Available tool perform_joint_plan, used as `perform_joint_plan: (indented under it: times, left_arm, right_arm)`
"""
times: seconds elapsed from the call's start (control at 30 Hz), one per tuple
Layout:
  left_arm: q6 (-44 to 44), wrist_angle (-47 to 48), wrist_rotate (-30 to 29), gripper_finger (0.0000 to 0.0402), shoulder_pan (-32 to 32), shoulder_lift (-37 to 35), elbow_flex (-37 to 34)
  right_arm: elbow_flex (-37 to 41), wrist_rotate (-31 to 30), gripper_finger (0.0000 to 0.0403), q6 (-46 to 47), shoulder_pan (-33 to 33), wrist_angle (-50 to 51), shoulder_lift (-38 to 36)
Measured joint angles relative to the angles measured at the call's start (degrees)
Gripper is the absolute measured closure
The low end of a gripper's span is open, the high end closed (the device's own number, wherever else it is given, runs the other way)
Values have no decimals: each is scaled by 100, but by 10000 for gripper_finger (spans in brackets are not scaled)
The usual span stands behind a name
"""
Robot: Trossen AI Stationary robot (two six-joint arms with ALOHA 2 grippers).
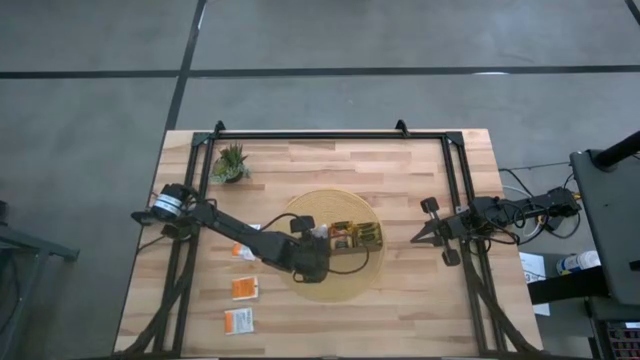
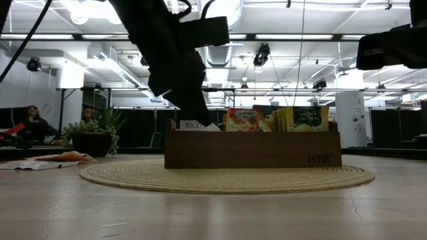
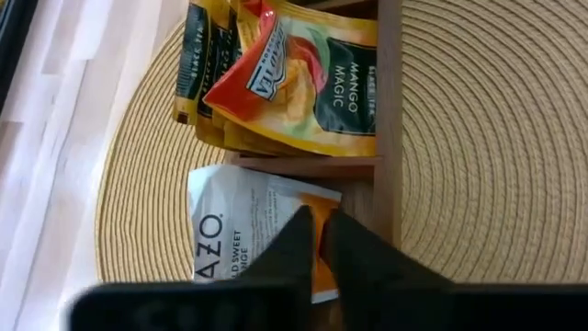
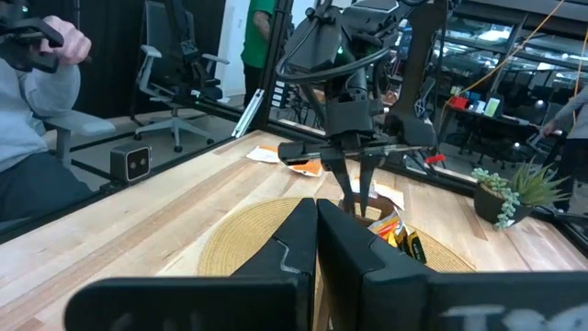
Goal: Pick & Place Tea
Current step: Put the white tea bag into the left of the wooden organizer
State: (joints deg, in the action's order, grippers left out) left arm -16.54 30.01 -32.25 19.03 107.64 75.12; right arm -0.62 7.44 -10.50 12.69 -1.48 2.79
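My left gripper [image 1: 318,237] sits over the near-left end of the wooden tray [image 2: 253,150], which lies on the round woven mat [image 1: 300,285] at the centre of the table [image 1: 420,310]. My fingers are pinched on the white-and-orange sachet [image 3: 243,230]; in the left wrist view the two dark tips close together on its orange corner, and the sachet's lower edge is already down in the end compartment, leaning against the divider. In the next compartment, toward 3 o'clock along the tray, stand the filed sachets [image 3: 294,78], yellow-green and orange-brown ones packed upright.

To do this well, I judge I should lower straight down until the sachet's bottom edge rests on the compartment floor, keeping it clear of the divider so that it does not catch or fold. Then I part my fingers only a little, enough to free the paper without flicking it out, and rise vertically so the tips do not drag it back up. The sachet is light and will follow any sideways tug.

Three loose sachets [image 1: 245,288] lie flat on the table at about 8 o'clock from the mat, with the potted plant [image 1: 231,163] at 11 o'clock. My right gripper [image 1: 428,232] waits near the table's 3 o'clock edge, fingers pressed together and holding nothing.
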Motion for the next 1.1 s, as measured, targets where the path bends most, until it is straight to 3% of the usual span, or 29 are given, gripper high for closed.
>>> perform_joint_plan:
  times: [0.07,0.17,0.5,0.87,1.1]
  left_arm:
    - [-2,9,-2,391,13,-20,15]
    - [-20,117,-24,399,80,-125,16]
    - [-533,847,-62,401,800,-739,14]
    - [-894,912,-138,401,1442,-960,4]
    - [-1917,1601,126,401,1880,-960,-6]
  right_arm:
    - [-1,1,394,0,0,0,0]
    - [-2,1,394,0,0,0,0]
    - [-2,0,394,0,0,0,-2]
    - [-2,0,394,0,2,0,0]
    - [-2,0,394,0,2,0,0]
